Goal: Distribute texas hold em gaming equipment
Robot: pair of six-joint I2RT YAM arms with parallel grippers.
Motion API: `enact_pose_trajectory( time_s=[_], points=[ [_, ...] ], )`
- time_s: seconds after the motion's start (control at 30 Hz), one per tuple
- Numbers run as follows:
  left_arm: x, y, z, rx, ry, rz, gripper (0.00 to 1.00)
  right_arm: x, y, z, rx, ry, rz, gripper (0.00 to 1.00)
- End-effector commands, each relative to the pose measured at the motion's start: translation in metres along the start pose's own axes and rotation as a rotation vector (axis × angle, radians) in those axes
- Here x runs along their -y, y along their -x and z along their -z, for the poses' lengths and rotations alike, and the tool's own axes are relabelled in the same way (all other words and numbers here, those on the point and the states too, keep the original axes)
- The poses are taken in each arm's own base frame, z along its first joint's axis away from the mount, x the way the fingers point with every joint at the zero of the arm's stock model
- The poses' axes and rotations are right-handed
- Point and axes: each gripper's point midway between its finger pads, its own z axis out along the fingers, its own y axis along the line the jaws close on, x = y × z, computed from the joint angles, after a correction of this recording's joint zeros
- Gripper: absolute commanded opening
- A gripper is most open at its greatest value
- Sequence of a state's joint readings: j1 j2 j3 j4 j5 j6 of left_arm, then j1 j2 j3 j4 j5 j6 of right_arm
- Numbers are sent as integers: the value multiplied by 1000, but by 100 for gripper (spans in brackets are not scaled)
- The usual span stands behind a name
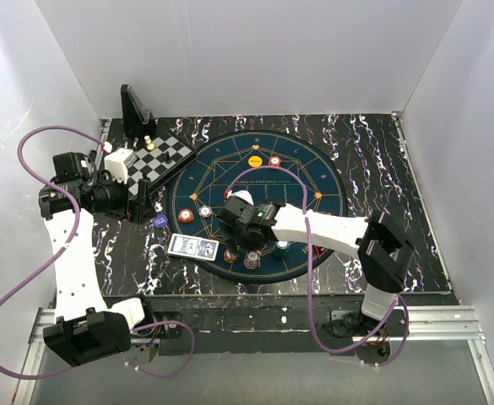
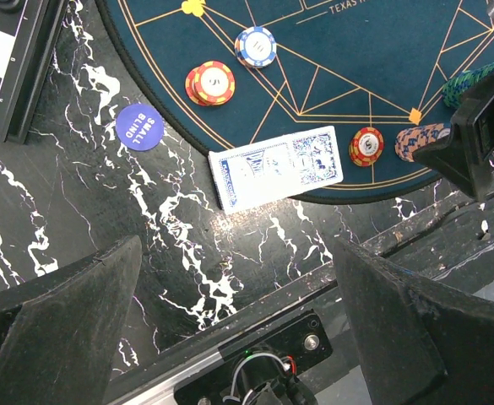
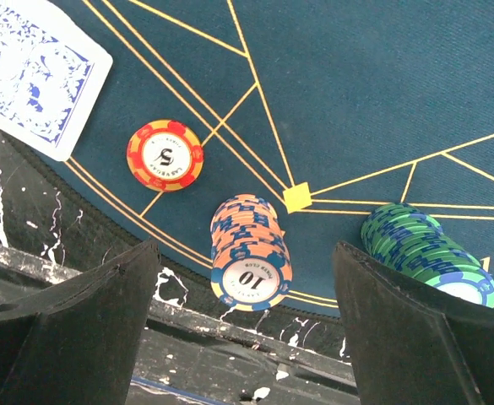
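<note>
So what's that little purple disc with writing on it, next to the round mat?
It is a small round button, flat and purple-blue, seemingly plastic, with SMALL BLIND printed on it in white. It lies face up on the black marbled table, just off the edge of the dark blue mat, apart from the red-and-yellow chips nearby. Nothing touches it.

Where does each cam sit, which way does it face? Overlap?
Top external: above and behind the bases, looking down on the table; both arms show, left claw by the checkered board, right claw over the mat.
Left wrist: on the left arm, facing down at the blue-backed cards across the mat's edge; its open fingers frame the bottom.
Right wrist: low over the mat's near edge, facing down at the orange chip stack between its open fingers.
Shared: both wrist views show the cards, that stack and the red chip.
</note>
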State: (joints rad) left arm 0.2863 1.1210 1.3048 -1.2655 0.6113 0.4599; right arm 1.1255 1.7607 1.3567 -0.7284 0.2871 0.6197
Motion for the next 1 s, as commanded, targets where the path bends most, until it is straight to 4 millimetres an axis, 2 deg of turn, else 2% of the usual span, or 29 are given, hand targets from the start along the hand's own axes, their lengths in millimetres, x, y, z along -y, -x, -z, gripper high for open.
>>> enact_pose_trajectory(
  time_s=[0.0,0.23,0.67,0.97],
  points=[
    [6,9,10,38,-3,-14,98,4,5,-3,33,-18,-43,89],
    [5,8,8,35,-1,-14,98,2,-12,-16,-13,-2,-54,82],
    [3,9,7,34,0,-13,98,1,-29,-20,-44,21,-61,66],
    [2,9,9,33,12,-23,98,-2,-28,-19,-45,25,-60,35]
  ],
)
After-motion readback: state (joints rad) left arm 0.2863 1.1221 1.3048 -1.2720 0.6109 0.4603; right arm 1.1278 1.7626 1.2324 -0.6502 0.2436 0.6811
